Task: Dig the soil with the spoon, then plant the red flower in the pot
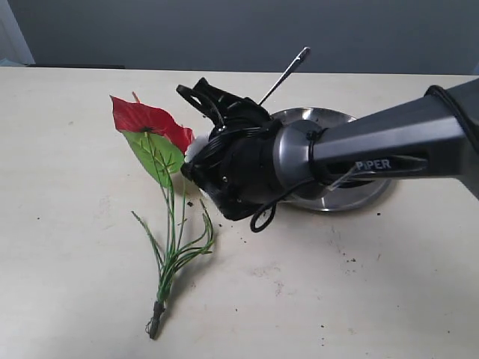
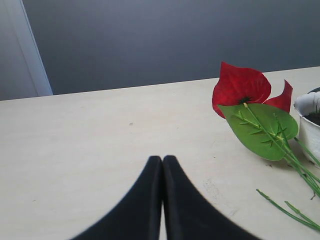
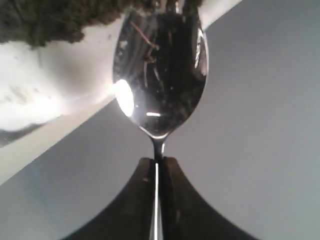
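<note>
White pot (image 2: 307, 136) mostly hidden behind right arm (image 1: 389, 142); spoon (image 3: 159, 75) tip in soil (image 3: 60, 17).

Pot (image 2: 310, 132) cut off by left wrist view edge; arm (image 1: 389, 142) hides part of plate (image 1: 361, 196)

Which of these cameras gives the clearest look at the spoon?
The right wrist view: the spoon fills the picture, its whole bowl in sight and its handle pinched between shut jaws. The exterior view shows only the handle's end poking up behind the arm. The left wrist view shows none of it.
</note>
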### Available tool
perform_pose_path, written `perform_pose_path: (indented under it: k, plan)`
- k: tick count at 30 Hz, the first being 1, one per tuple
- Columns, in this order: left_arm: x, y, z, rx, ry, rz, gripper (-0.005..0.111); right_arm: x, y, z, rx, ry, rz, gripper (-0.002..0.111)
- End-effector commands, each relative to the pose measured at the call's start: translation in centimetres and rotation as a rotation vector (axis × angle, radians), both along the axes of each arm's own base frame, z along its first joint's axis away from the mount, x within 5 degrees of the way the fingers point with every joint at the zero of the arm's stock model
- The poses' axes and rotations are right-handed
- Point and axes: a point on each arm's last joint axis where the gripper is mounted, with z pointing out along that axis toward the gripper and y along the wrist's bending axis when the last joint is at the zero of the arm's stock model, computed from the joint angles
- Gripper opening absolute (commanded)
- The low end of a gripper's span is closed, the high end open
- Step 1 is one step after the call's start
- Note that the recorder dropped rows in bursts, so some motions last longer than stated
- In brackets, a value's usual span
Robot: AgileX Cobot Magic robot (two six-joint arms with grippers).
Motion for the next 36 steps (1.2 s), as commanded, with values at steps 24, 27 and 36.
perform_pose_path:
  k: [24,27,36]
  plan:
    - [0.0,0.0,0.0,0.001,-0.004,-0.002,0.0,-0.8,0.5,0.7,0.099,-0.074,-0.053,-0.001]
    - [0.0,0.0,0.0,0.001,-0.004,-0.002,0.0,-0.4,-0.3,1.9,0.105,-0.119,-0.104,-0.001]
    - [0.0,0.0,0.0,0.001,-0.004,-0.002,0.0,2.1,-5.5,5.3,0.842,-0.038,-0.758,-0.001]
